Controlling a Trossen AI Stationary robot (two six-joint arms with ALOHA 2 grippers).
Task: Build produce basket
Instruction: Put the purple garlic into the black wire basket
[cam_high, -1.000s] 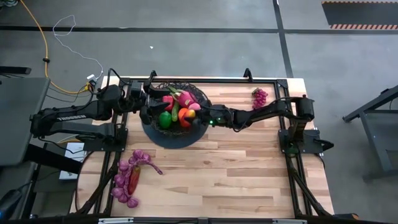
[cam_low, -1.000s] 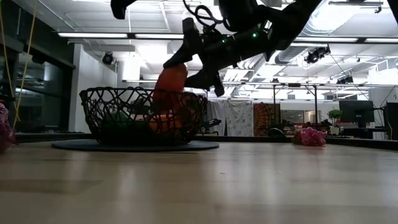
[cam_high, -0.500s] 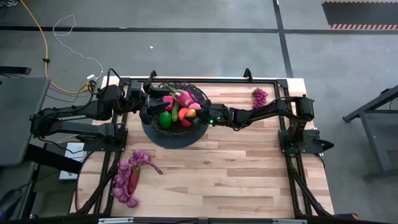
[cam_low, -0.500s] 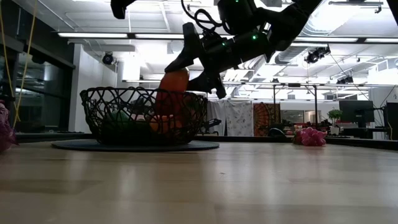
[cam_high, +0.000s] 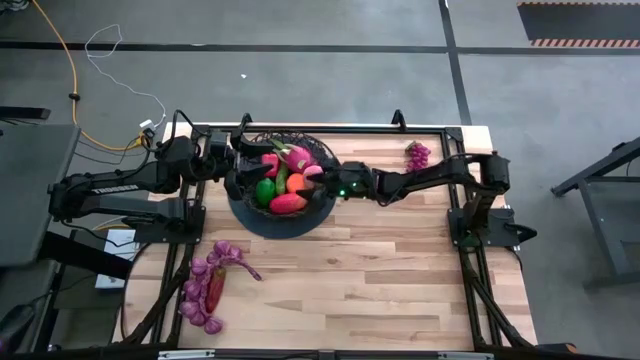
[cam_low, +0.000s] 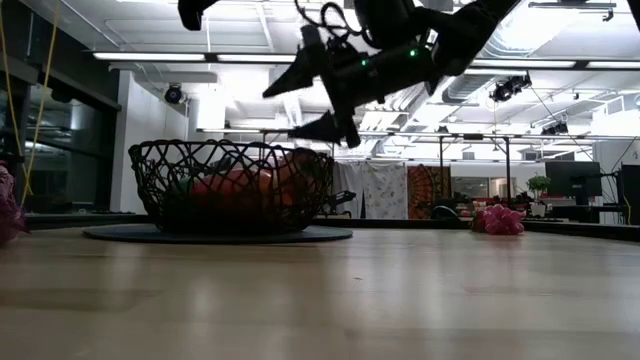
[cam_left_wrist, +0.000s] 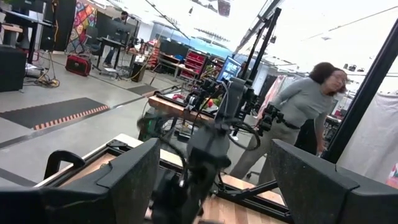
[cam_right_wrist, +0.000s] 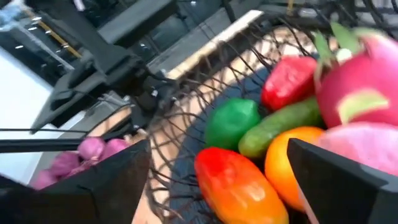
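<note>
The black wire basket (cam_high: 245, 205) stands on a dark round mat at the table's far left. It holds a pink dragonfruit (cam_high: 298, 157), a red fruit (cam_right_wrist: 289, 81), a green lime (cam_right_wrist: 231, 121), a cucumber (cam_right_wrist: 280, 124), an orange (cam_right_wrist: 289, 165) and the red-orange mango (cam_high: 288, 203), which lies on its side at the near edge. My right gripper (cam_low: 300, 100) is open and empty above the basket's right rim. It also shows in the right wrist view (cam_right_wrist: 217, 149). My left gripper (cam_high: 236, 166) is open at the basket's left rim. It also shows in the left wrist view (cam_left_wrist: 214, 149).
One purple grape bunch (cam_high: 417, 156) lies at the table's far right. A string of purple onions with a red fruit (cam_high: 207, 285) lies at the near left. The table's middle and near right show bare wood (cam_high: 380, 280). A person (cam_left_wrist: 298, 118) stands beyond the table.
My right gripper has let go of the mango. The mango stood upright between the fingers above the fruit pile. It has dropped into the basket and now lies on its side at the near edge.
</note>
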